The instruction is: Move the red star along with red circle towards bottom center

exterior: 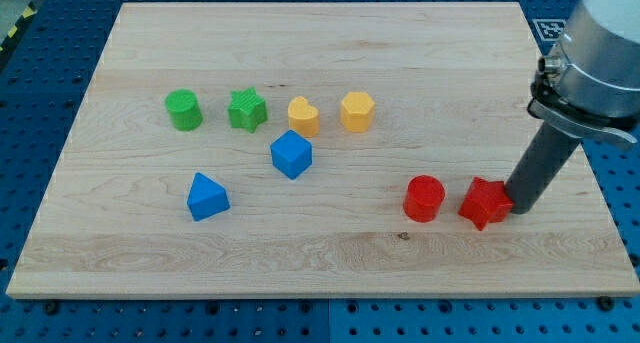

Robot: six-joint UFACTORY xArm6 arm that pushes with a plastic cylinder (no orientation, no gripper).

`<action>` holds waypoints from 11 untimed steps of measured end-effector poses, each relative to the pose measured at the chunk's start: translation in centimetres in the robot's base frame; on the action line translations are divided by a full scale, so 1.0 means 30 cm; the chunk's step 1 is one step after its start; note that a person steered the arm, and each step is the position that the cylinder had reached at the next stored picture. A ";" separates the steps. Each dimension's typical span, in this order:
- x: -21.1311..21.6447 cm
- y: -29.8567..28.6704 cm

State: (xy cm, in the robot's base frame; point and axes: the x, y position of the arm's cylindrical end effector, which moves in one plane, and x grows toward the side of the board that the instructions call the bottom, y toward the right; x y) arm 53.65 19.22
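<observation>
Red star [485,203]: sits near the board's right edge, low on the board, closer to the bottom right corner than to bottom centre.
Red circle [424,198]: just beside the star on the view's left, a narrow gap between them, in line with it.
My tip [519,210]: at the star's right side, touching it or very nearly; the contact itself is too fine to tell.
Pincer: none on this arm, only a bare rod, so there is no open or closed state to tell.
Step in hand: judged as the start of the push, tip set behind the star.
Next move: likely a steady slide towards the view's left and slightly down, so the star meets the circle and both travel on to bottom centre.
Risk: an off-centre push could let the circle slip aside.
Others: blue triangle [207,197], blue cube [291,154] and the green and yellow blocks lie well apart, up and left.
Board [320,263]: wooden.
</observation>
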 end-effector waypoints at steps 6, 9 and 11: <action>-0.154 -0.165; -0.096 -0.068; -0.021 -0.171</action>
State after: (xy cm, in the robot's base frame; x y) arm 53.01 14.08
